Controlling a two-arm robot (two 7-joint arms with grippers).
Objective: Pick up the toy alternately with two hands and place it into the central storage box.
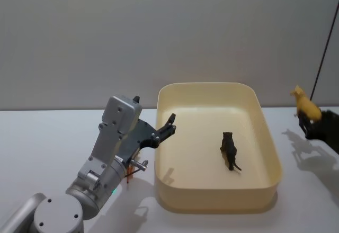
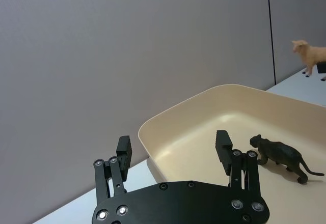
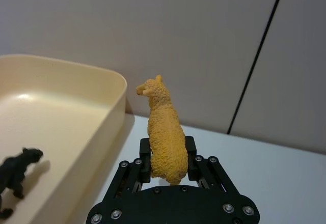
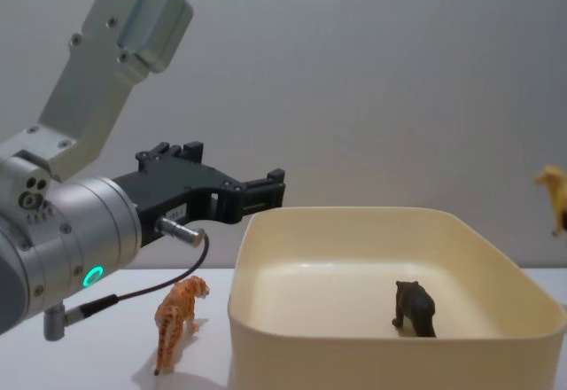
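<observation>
The cream-yellow storage box stands mid-table with a dark toy animal standing on its floor. My left gripper hovers open over the box's left rim with nothing between its fingers. An orange tiger toy stands on the table left of the box, under the left arm. To the right of the box and raised above the table, my right gripper is shut on a yellow llama-like toy.
White table on both sides of the box, and a plain grey wall behind. A thin black seam in the wall runs down at the far right. The left arm's silver body with a green ring light is large at the left.
</observation>
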